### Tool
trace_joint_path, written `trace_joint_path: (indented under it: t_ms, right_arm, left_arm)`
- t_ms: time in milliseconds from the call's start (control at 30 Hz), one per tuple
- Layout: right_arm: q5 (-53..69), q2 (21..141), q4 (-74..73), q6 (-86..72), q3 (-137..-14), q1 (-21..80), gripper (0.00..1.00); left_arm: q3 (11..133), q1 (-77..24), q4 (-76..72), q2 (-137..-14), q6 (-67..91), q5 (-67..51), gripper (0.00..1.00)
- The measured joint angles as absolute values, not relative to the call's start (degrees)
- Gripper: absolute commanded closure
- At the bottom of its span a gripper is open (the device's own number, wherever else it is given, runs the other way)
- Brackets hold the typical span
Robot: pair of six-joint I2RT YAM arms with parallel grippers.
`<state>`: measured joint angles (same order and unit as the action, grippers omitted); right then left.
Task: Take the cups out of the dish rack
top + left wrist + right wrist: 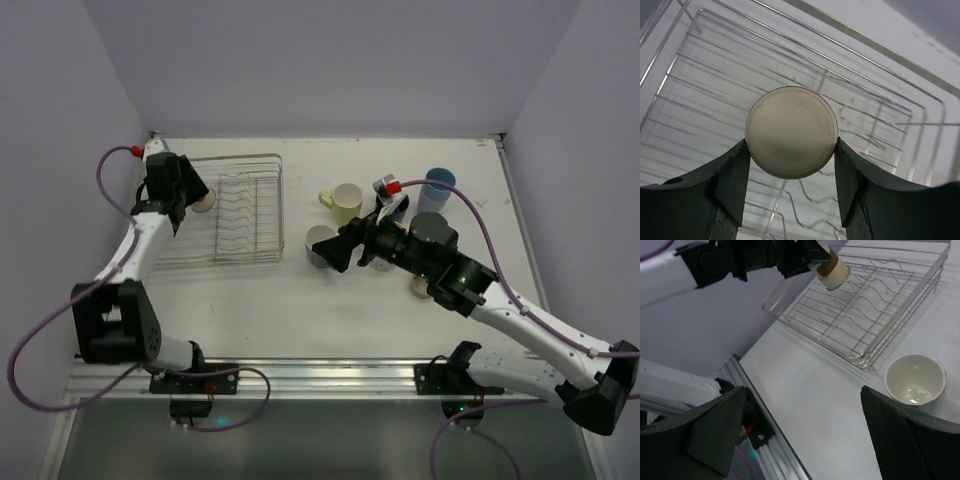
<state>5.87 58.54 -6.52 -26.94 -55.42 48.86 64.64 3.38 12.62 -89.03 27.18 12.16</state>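
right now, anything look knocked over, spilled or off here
Nothing stands out. The pale yellow mug and white cup stand upright, the left gripper grips a cream cup over the dish rack, and no spill shows.

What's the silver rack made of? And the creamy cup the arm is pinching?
The silver wire dish rack looks like metal: thin shiny rods with bright glints, maybe chromed or stainless steel. The round cream cup looks like ceramic or hard plastic: its underside is smooth with a soft sheen. The pictures cannot settle which.
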Motion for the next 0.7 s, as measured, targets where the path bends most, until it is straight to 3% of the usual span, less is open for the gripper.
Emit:
trace_joint_path:
  t_ms: [367, 700]
  right_arm:
    - [8.8, 55.7, 15.1, -44.0, -41.7, 48.9, 0.05]
    - [11.5, 62.0, 26.0, -51.0, -41.3, 48.9, 0.10]
  left_arm:
    - [35.7, 3.0, -4.0, -44.5, 47.8, -19.7, 0.94]
    - [22.0, -7.9, -18.2, -32.7, 66.2, -32.4, 0.95]
